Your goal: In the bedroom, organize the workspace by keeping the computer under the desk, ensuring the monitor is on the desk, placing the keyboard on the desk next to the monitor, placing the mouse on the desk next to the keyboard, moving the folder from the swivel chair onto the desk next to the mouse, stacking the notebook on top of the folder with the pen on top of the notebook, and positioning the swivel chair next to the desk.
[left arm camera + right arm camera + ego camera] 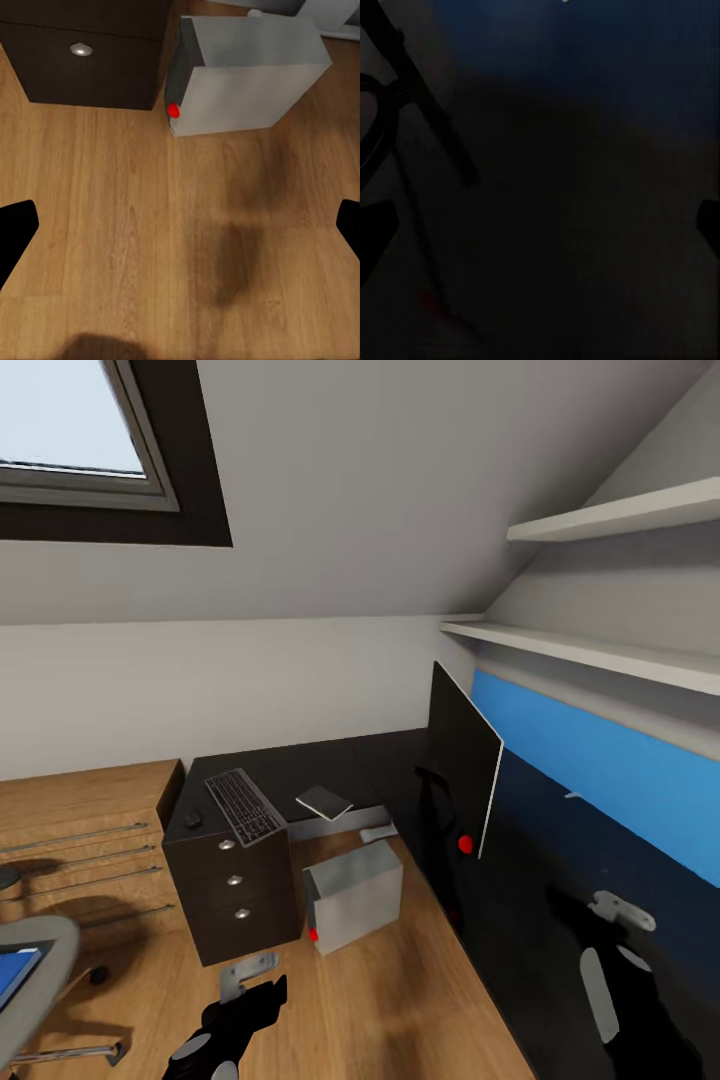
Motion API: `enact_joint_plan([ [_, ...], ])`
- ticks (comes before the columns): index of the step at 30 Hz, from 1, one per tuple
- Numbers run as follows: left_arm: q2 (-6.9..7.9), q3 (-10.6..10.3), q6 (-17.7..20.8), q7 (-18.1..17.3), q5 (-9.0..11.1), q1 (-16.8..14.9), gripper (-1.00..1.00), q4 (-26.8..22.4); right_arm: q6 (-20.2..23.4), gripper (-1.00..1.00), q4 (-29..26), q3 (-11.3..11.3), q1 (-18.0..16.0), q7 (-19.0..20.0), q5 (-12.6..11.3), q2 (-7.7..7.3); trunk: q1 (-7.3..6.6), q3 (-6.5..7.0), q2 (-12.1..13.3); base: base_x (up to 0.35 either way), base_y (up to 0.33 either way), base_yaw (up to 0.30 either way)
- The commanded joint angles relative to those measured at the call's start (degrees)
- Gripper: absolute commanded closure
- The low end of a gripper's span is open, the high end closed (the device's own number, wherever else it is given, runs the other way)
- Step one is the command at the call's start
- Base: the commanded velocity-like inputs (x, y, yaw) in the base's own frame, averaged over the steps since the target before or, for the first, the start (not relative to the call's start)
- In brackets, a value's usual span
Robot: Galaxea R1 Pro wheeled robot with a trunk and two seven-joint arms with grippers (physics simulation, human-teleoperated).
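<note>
The left gripper (245, 1000) hung low over the wood floor (112, 225), its fingers spread wide with nothing between them; its wrist camera showed only the two dark fingertips (15, 236) at the frame's edges. Just ahead stood the computer (352, 893), on the floor beside the drawer unit (235, 885), its red dot plain in the wrist view (174, 110), which showed nothing of the desktop above.

The right gripper (610, 950) hovered over the glossy black desk (560, 880), its jaws apart and empty. Its wrist view was nearly all dark, giving just a faint reflection of the monitor's stand.

From the head view I could see more: the monitor (462, 770) upright on the desk, the keyboard (245, 805) and mouse (193, 819) on the far wing, the notebook (324, 802) lying near them, the pen (378, 831) at the desk's edge. The swivel chair (35, 970) stood well apart at the left, the blue folder (14, 975) on its seat.
</note>
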Motion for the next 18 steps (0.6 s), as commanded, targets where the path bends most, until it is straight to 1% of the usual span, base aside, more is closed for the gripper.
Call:
enact_joint_plan([
  [1, 0.01, -0.1, 0.1, 0.5, 0.6, 0.0, -1.0, -0.1, -0.2, -1.0, 2.5, 0.3, -1.6, -0.3, -0.3, -0.95, 0.01, -0.08, -0.1, 0.0, 0.0, -0.004],
  [2, 0.01, 0.0, 0.1, 0.5, 0.6, 0.0, -1.0, -0.1, -0.6, -1.0, 5.2, 0.5, -3.5, -0.4, 0.0, -1.79, 0.01, -0.08, -0.1, 0.0, 0.0, -0.003],
  [3, 0.03, 0.0, 0.2, 0.5, 0.6, 0.0, -1.0, -0.1, -7.7, -1.0, 31.5, 1.4, -20.2, -0.5, 1.9, -7.23, 0.01, -0.08, -0.1, 0.0, 0.0, 0.0],
  [5, 0.03, 0.0, 0.2, 0.5, 0.6, 0.0, -1.0, -0.2, -11.7, -1.0, 38.4, 1.5, -23.8, -0.5, 2.2, -8.78, 0.01, -0.08, -0.1, 0.0, 0.0, 0.0],
  [6, 0.03, 0.0, 0.2, 0.5, 0.6, 0.0, -1.0, -0.2, -15.9, -1.0, 43.5, 1.6, -26.4, -0.5, 2.5, -9.95, 0.01, -0.08, -0.1, 0.045, 0.0, 0.0],
  [7, 0.03, 0.0, 0.3, 0.5, 0.6, 0.0, -1.0, -0.1, -22.6, -1.0, 48.8, 1.6, -29.0, -0.5, 2.7, -11.17, 0.01, -0.08, -0.1, 0.204, 0.0, 0.0],
  [9, 0.03, 0.0, 0.2, 0.5, 0.6, 0.0, -1.0, -0.1, -25.0, -1.0, 50.6, 1.6, -29.9, -0.5, 2.7, -11.44, 0.01, -0.08, -0.1, 0.244, 0.0, 0.0],
  [11, 0.03, -0.1, 0.1, 0.5, 0.7, 0.0, -1.0, 0.0, -26.2, -1.0, 51.6, 1.6, -30.4, -0.4, 2.8, -11.33, 0.01, -0.08, -0.1, 0.271, 0.0, 0.0],
  [18, -0.04, -0.2, 0.1, 0.5, 0.8, 0.0, -1.0, 0.5, -27.7, -1.0, 52.9, 1.7, -30.8, -0.1, 4.4, -11.04, 0.01, -0.08, -0.1, 0.237, 0.06, 0.0],
])
